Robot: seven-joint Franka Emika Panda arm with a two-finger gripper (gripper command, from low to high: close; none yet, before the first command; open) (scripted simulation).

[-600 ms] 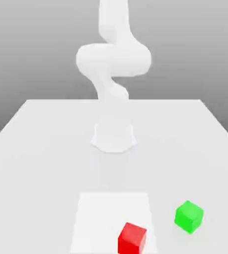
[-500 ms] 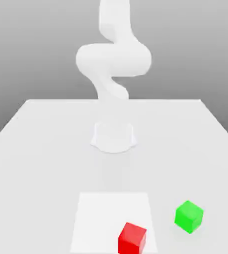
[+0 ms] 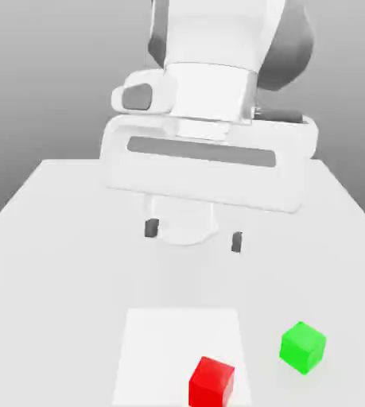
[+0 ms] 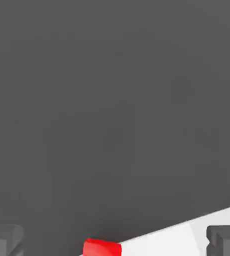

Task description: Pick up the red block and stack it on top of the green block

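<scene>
The red block (image 3: 211, 381) rests on the table near its front edge, on the lower right part of a brighter white square patch (image 3: 181, 350). The green block (image 3: 302, 346) sits on the table to the exterior view's right of it, a short gap apart. My gripper (image 3: 193, 235) hangs high above the table, well back from both blocks, fingers (image 3: 150, 228) spread wide apart and open with nothing between them. In the hand view a sliver of the red block (image 4: 101, 247) shows between the dark fingertips (image 4: 4, 239).
The white table (image 3: 58, 262) stretches back to a far edge against a grey backdrop. The large white hand body (image 3: 209, 163) fills the upper middle of the exterior view and hides the arm's lower links behind it.
The hand has swung into the exterior view, large and close, above the table's middle. Both blocks lie where they were.
</scene>
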